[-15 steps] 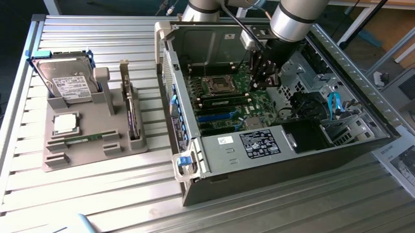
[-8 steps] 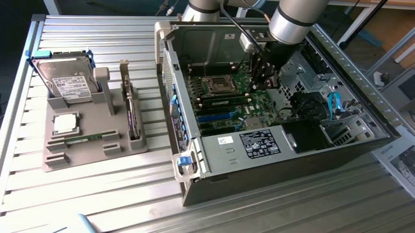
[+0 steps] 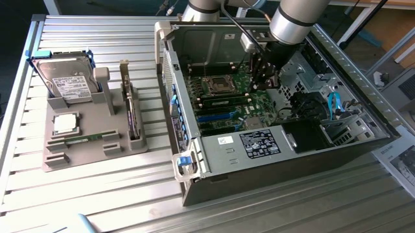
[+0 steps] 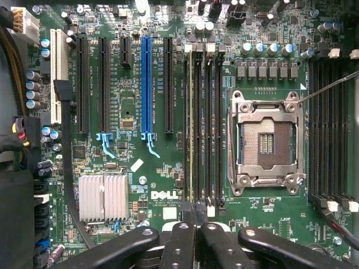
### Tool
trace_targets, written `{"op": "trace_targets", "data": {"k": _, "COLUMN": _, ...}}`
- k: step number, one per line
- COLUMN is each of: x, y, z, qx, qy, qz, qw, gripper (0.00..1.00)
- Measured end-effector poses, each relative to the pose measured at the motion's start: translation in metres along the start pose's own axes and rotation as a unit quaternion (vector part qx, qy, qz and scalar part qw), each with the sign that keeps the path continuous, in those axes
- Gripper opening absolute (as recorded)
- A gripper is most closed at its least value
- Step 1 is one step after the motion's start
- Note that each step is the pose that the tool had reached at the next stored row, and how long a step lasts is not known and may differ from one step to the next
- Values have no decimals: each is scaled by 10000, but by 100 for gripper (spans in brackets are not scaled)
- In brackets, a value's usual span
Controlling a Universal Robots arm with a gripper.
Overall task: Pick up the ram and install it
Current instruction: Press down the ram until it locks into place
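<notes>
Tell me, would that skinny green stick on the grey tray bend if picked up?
The ram is probably stiff, being a flat circuit board. Thin, so likely light and fragile. Lying flat in the grey tray, it shouldn't roll.

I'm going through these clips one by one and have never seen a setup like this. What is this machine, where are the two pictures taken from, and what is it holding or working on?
This is a single robot arm reaching down into an open desktop computer case that lies on a slatted metal table. The exterior view comes from a camera standing off the arm. The wrist view comes from a camera on the arm itself, looking straight at the green motherboard.

In the wrist view the gripper sits with its black fingers shut, right at the end of the memory slots, where a thin ram stick stands on edge in a slot beside the empty silver processor socket.

On the exterior view's left, a grey parts holder carries a hard drive, a square processor chip, another ram stick and an upright expansion card.
</notes>
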State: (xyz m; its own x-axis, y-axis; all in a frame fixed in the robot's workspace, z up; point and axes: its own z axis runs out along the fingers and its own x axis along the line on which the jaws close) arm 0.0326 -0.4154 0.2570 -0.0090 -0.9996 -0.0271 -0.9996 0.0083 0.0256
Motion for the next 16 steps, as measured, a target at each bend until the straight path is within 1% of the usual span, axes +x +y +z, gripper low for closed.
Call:
{"op": "trace_targets", "data": {"k": 2, "x": -1, "y": -1, "z": 3, "qx": 0, "qy": -1, "qz": -1, "qw": 10000, "gripper": 10}}
{"op": "trace_targets", "data": {"k": 5, "x": 1, "y": -2, "z": 48, "qx": 0, "qy": -8, "qz": -1, "qw": 10000, "gripper": 10}}
{"op": "trace_targets", "data": {"k": 9, "x": 2, "y": -3, "z": 90, "qx": 0, "qy": -10, "qz": -1, "qw": 10000, "gripper": 10}}
{"op": "trace_targets", "data": {"k": 16, "x": -18, "y": 0, "z": 106, "qx": 0, "qy": -8, "qz": -1, "qw": 10000, "gripper": 10}}
